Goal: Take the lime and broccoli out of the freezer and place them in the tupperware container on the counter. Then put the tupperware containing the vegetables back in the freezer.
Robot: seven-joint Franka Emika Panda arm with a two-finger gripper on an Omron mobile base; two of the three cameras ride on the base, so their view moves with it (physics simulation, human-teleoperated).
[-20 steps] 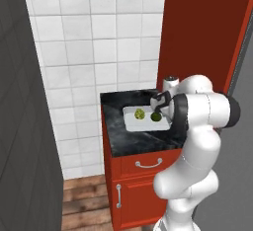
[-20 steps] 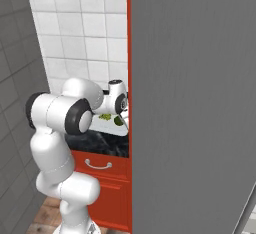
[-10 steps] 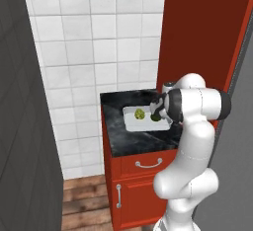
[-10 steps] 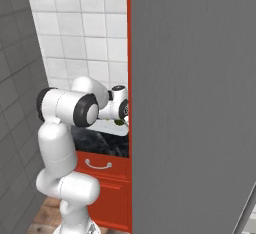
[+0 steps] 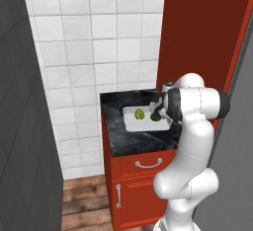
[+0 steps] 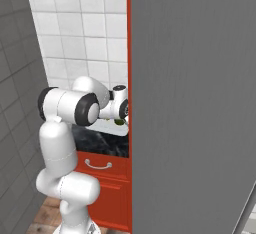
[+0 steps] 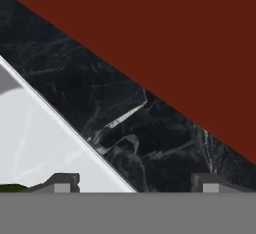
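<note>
Gripper (image 7: 132, 183) fingertips stand well apart in the hand view, one over the tray's corner and one over bare stone, with nothing between them; in the left base view the hand hangs low at the right end of the tray.

Largest in the room is the freezer (image 6: 195, 103), its flat grey side taking up the right half of the right base view, and a ridged grey panel (image 5: 22, 126) runs down the left of the left base view. Behind the arm rises a tall red cabinet wall (image 5: 202, 32), and a white tiled wall (image 5: 99, 42) covers the back. A strip of wood plank floor (image 5: 84, 200) lies below.

Next comes the counter (image 5: 128, 136), a black marbled slab on a red cabinet (image 5: 143, 190) with a drawer and silver handles. On it sits the tupperware container (image 5: 136, 122), pale and shallow, near the slab's back right. Inside it the broccoli (image 5: 140, 113), bumpy and yellow-green, lies just left of the lime (image 5: 155, 117), a darker smooth ball partly covered by the hand. A sliver of green also shows at the hand view's lower left edge.
</note>
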